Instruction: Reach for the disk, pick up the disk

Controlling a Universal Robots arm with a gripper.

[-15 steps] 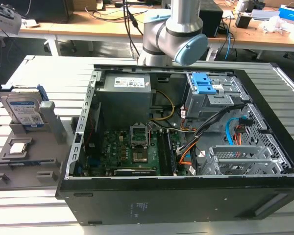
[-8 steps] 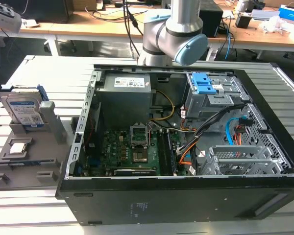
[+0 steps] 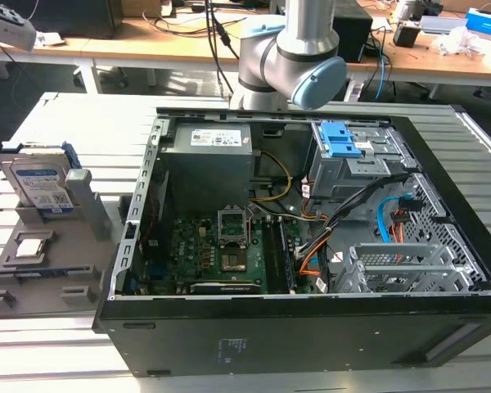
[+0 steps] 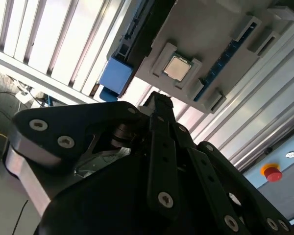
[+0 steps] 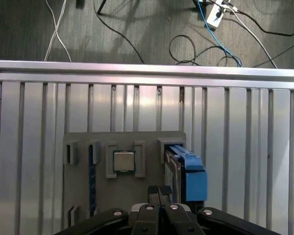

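The disk [image 3: 39, 184] is a silver hard drive with a white-and-blue label. It stands on edge in a grey holder [image 3: 74, 246] at the exterior view's left. In the first wrist view the disk [image 5: 174, 166] shows edge-on, with its blue side bracket [image 5: 193, 176] beside it. The same bracket [image 4: 115, 76] shows in the second wrist view. My gripper [image 5: 159, 192] hangs above the holder, shut, its black fingertips pressed together with nothing between them. They sit just to the side of the disk's edge, apart from it. The shut gripper [image 4: 159, 105] also shows in the second wrist view.
A small square silver chip [image 5: 123, 160] lies in a slot of the holder beside the disk. An open black computer case [image 3: 311, 246] holds a grey cage with blue latches [image 3: 344, 143]. The slatted metal table [image 5: 245, 147] has cables on the floor beyond its edge. A red button [image 4: 270, 172] sits nearby.
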